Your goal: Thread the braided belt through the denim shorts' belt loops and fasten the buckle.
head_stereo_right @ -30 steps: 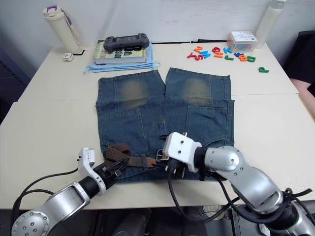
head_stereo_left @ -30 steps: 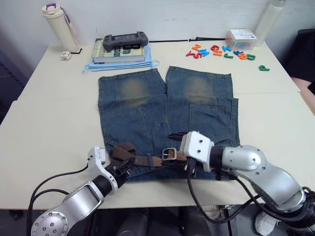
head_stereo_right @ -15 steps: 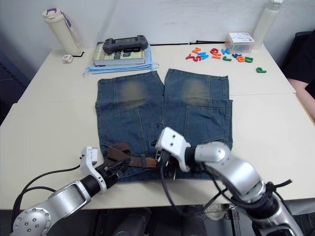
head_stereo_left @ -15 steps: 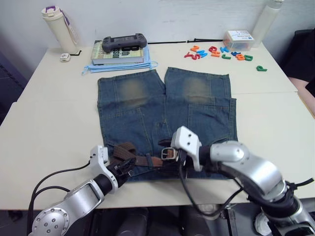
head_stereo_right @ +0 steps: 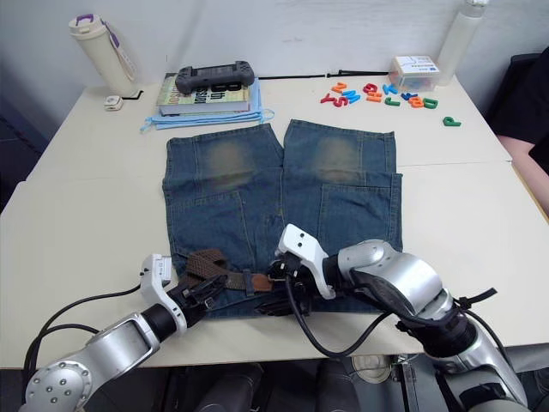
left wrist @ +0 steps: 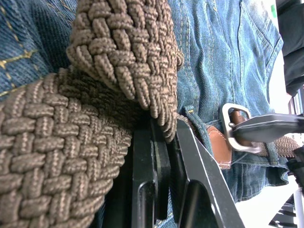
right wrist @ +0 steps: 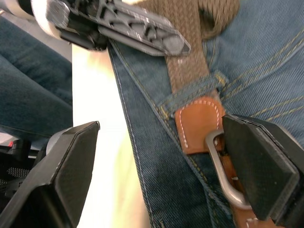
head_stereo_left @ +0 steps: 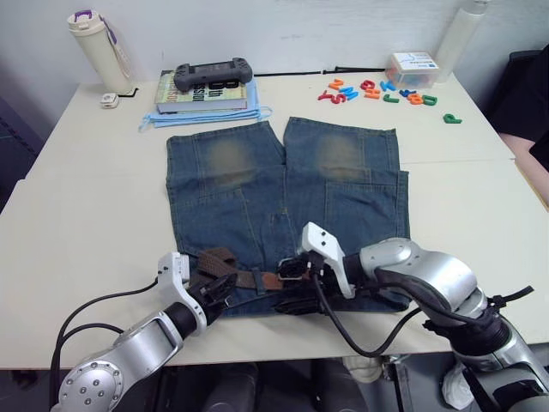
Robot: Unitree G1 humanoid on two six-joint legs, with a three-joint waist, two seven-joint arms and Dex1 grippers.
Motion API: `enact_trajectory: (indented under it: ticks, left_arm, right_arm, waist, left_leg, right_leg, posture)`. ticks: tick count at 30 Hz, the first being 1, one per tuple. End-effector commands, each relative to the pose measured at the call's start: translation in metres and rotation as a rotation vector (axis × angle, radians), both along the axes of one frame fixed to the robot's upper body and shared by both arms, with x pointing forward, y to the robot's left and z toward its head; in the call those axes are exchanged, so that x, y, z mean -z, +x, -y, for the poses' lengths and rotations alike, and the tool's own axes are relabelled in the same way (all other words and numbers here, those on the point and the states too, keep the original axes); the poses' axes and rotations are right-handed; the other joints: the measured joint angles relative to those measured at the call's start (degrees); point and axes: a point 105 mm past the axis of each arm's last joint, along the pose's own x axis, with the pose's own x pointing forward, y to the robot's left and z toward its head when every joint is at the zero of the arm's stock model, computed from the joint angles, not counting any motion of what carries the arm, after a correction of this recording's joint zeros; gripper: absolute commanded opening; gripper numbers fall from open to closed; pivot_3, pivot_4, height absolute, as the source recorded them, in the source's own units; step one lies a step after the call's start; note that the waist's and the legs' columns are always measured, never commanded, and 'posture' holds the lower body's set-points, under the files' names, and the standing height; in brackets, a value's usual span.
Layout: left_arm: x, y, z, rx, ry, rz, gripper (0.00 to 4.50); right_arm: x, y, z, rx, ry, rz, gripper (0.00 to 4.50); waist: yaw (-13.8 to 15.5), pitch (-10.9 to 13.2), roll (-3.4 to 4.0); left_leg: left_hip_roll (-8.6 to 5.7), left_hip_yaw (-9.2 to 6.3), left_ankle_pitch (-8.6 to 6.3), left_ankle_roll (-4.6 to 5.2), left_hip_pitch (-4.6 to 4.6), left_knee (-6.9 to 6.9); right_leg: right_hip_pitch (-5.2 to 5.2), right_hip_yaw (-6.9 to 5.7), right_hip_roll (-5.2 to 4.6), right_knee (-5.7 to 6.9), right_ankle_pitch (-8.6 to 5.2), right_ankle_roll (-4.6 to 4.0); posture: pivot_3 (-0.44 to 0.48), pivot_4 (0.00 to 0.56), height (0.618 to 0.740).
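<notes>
The denim shorts (head_stereo_left: 343, 197) lie flat on the table, waistband toward the front edge. The braided belt (head_stereo_left: 225, 262) is bunched on the waistband's left part, and its strap passes under one of the belt loops (right wrist: 190, 93). My left gripper (head_stereo_left: 220, 290) is shut on a fold of the belt (left wrist: 118, 61) at the waistband edge. My right gripper (head_stereo_left: 296, 287) is open, one finger on each side of the tan leather end and the buckle (right wrist: 216, 164). The buckle (left wrist: 224, 126) rests flat on the denim, and one right finger partly covers it.
Behind the shorts lies a book (head_stereo_left: 206, 93) with a game controller (head_stereo_left: 213, 73) on top, over a blue face mask. A bottle (head_stereo_left: 96, 47) stands back left. Coloured letters (head_stereo_left: 377, 90) and a small box (head_stereo_left: 410, 67) lie back right. The table's front edge (head_stereo_left: 283, 330) runs just below both grippers.
My right arm has swung left and turned, bringing its open fingers around the buckle. The left gripper has stayed on the belt. The camera has shifted slightly.
</notes>
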Motion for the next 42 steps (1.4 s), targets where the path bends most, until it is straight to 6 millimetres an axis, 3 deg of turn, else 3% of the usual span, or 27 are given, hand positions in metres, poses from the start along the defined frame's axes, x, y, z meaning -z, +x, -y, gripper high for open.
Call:
enact_trajectory:
  ticks: [1, 12, 17, 33, 42]
  left_arm:
    - [-0.004, 0.001, 0.000, -0.006, -0.009, 0.021, 0.00]
    - [0.004, 0.001, -0.010, 0.029, 0.042, 0.057, 0.00]
    - [0.008, 0.001, -0.013, 0.039, 0.085, 0.071, 0.00]
    - [0.010, 0.007, -0.007, 0.021, 0.071, 0.086, 0.00]
    - [0.009, 0.009, -0.002, 0.024, 0.064, 0.090, 0.00]
  right_arm:
    - [0.005, -0.002, -0.006, -0.033, -0.016, -0.025, 4.44]
    - [0.008, 0.004, -0.010, -0.032, -0.038, -0.054, 4.44]
    - [-0.004, 0.019, -0.009, -0.056, -0.086, 0.055, 4.44]
    - [-0.004, -0.006, -0.029, -0.301, -0.163, 0.079, 4.44]
    - [-0.009, -0.007, -0.038, -0.270, -0.069, -0.074, 4.44]
  waist:
    - [-0.1, 0.0, 0.00]
    - [-0.3, 0.0, -0.01]
    - [-0.9, 0.0, 0.00]
    - [-1.3, 0.0, -0.01]
    - [-1.2, 0.0, -0.02]
  left_leg:
    - [0.01, 0.00, 0.00, 0.00, 0.00, 0.00]
    - [0.08, 0.08, -0.02, -0.03, 0.11, -0.03]
    - [0.09, 0.10, -0.02, -0.04, 0.13, -0.05]
    - [0.13, 0.08, -0.03, -0.05, 0.13, -0.05]
    - [0.13, 0.06, -0.03, -0.05, 0.13, -0.05]
  right_leg:
    - [0.00, 0.00, 0.01, 0.00, 0.00, 0.00]
    - [0.04, 0.04, 0.07, 0.00, 0.02, -0.03]
    - [0.04, 0.04, 0.08, 0.00, 0.04, -0.06]
    - [0.04, 0.03, 0.10, -0.01, 0.04, -0.06]
    - [0.04, 0.02, 0.10, 0.00, 0.05, -0.06]
  posture:
    - [0.000, 0.150, 0.730]
    - [0.000, 0.150, 0.730]
    - [0.000, 0.150, 0.730]
    - [0.000, 0.150, 0.730]
    - [0.000, 0.150, 0.730]
